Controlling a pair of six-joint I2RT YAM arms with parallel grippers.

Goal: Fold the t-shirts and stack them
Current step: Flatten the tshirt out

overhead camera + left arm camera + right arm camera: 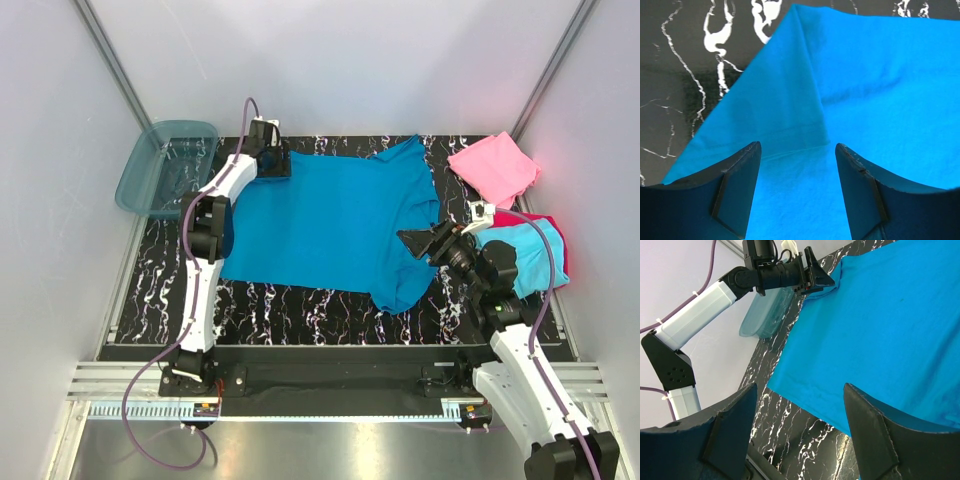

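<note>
Stretching sideways across the black marbled counter (300, 305), the large teal-blue cloth t-shirt (330, 220) puts its far corner beneath the open left jaws, its sleeve beside the open right jaws.

The teal-blue t-shirt (330, 225) is soft matt cloth, faintly creased, on a table (280, 305) with a black, white-veined marble look and a slight sheen. At ten o'clock the tub (165, 165) is glossy translucent blue plastic; at two o'clock the pink t-shirt (493, 167) is matt cloth too.
</note>
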